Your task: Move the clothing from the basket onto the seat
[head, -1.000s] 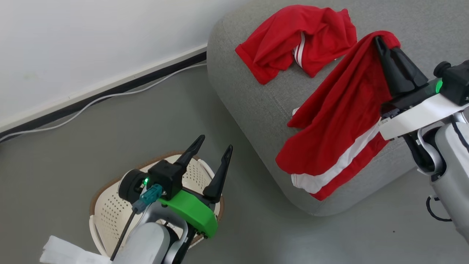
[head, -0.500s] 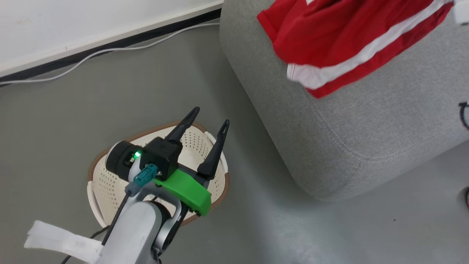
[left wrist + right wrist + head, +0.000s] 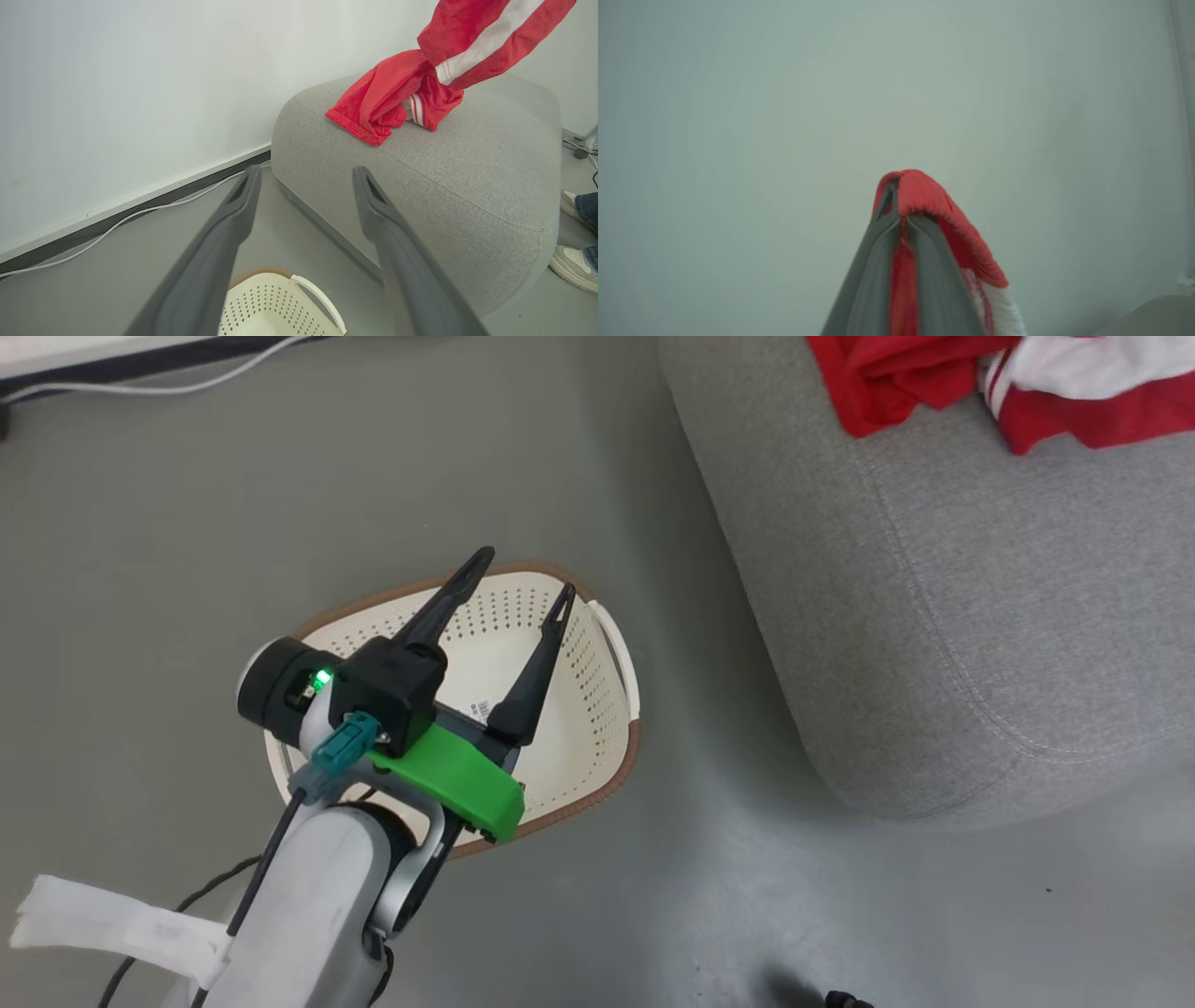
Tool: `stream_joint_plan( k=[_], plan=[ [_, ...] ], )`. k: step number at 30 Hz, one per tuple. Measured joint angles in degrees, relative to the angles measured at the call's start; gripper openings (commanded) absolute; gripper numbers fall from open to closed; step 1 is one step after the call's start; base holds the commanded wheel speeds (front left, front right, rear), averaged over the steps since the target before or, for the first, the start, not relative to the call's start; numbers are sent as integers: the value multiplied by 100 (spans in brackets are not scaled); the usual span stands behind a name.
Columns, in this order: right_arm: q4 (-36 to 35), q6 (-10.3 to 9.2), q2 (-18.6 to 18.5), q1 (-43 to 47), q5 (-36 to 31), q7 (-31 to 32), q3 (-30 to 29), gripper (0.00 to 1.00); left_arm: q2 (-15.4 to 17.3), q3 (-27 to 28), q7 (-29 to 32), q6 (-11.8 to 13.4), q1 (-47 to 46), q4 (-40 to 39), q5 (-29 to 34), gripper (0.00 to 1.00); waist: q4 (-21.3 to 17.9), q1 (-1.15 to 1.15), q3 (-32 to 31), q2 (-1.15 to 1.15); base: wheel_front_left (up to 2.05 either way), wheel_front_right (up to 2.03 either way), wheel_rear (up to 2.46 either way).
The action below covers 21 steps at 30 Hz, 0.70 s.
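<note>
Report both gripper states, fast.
Left gripper: open, empty, over the basket.
Right gripper: shut on the red clothing.

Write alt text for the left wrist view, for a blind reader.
A red garment lies crumpled on the grey seat, with a white-striped garment hanging over it from the upper right. In front, the left gripper, jaws wide apart, hovers above the cream basket. A person's shoes show at the right edge.
</note>
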Motion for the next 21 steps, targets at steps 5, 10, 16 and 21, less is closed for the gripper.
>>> stream_joint_plan(
  k=[5, 10, 16, 21],
  plan=[
    [292, -129, -181, -312, 30, -1, -212, 0, 70, 31, 51, 0, -116, -93, 32, 100, 178, 0, 284, 0, 0, 0, 0],
    [632, -129, -325, -402, -47, -20, -249, 0, 146, 21, 110, -1, -116, -127, 120, 100, 280, 0, 470, 0, 0, 0, 0],
    [1172, -126, 111, -91, 74, -70, -130, 0, 242, 0, 337, -1, -116, -259, 191, 100, 314, 0, 716, 0, 0, 0, 0],
    [1706, -120, 694, 605, 124, -208, 123, 0, 281, -49, 454, -1, -116, -343, 234, 100, 268, 0, 933, 0, 0, 0, 0]
  ],
)
